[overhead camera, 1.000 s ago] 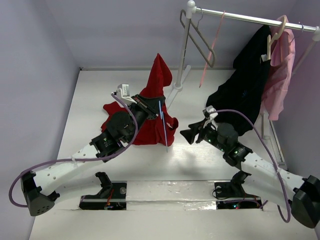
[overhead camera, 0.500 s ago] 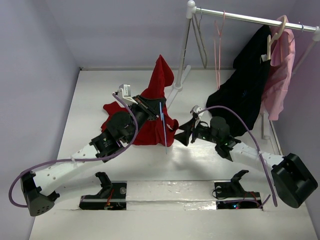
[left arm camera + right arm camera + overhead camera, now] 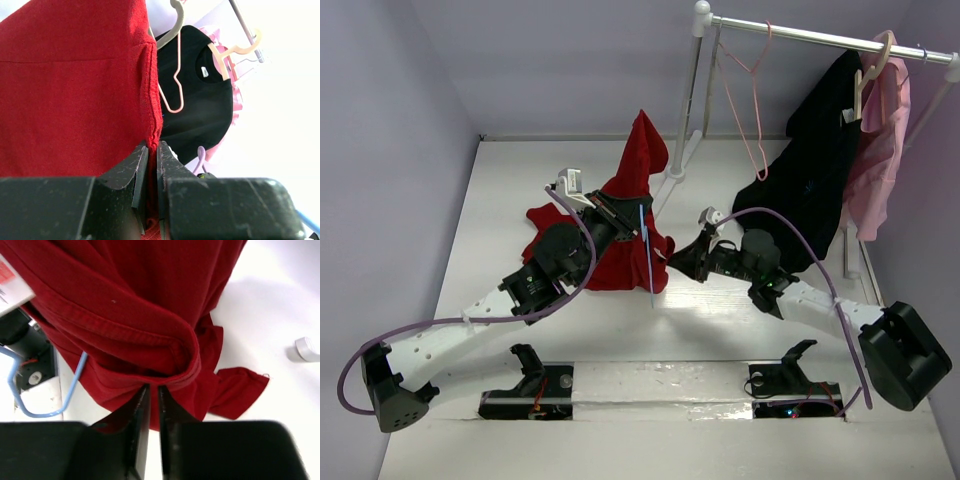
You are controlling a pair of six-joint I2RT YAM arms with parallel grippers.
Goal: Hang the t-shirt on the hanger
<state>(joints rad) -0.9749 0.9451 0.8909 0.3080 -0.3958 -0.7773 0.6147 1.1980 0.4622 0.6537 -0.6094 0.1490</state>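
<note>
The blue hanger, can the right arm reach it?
Probably yes. The hanger sits close beside the right gripper, with the red t-shirt between them. But that gripper looks pinched on the red t-shirt, so it would have to let go first.

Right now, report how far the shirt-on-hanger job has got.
Done: the shirt is lifted into a peak, pinched by the left hand. In hand: the right hand is closed on its lower hem. Left: the blue hanger shows only at the cloth's edge, seemingly not seated in the shoulders, so fitting it remains.
</note>
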